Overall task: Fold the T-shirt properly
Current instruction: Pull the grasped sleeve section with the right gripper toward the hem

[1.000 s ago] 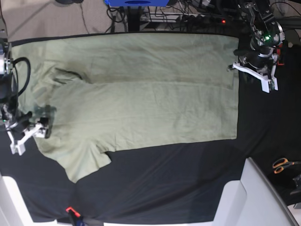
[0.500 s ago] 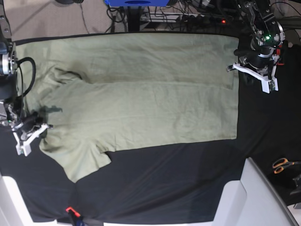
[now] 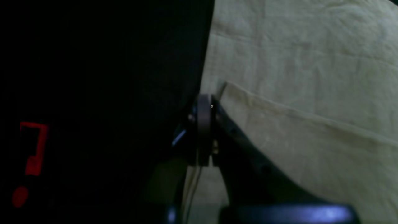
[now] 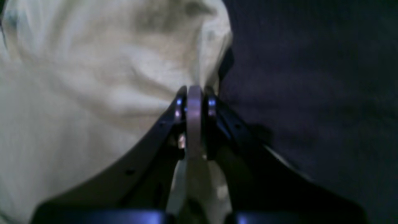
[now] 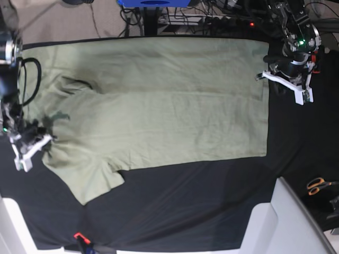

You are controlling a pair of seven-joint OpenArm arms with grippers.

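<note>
The pale green T-shirt [image 5: 159, 106] lies spread on the black cloth [image 5: 212, 201], its far part folded over the middle. My right gripper [image 5: 46, 139] is at the view's left, shut on the shirt's edge beside the near sleeve. In the right wrist view its fingers [image 4: 194, 90] are pressed together with bunched cloth [image 4: 77, 93] at their tips. My left gripper [image 5: 260, 76] is at the right, at the hem's far corner. The left wrist view shows it [image 3: 205, 99] shut, with the shirt's [image 3: 295, 77] top-layer corner rising at its tips.
Orange-handled scissors [image 5: 319, 185] lie at the right edge. A white bin [image 5: 275, 222] stands at the near right. A red-tipped clamp [image 5: 79, 236] sits at the near edge. Cables [image 5: 212, 16] run behind the table.
My right gripper has gone from open to shut on the shirt's edge. It has also drawn a little to the left with that edge. The left arm has stayed put.
</note>
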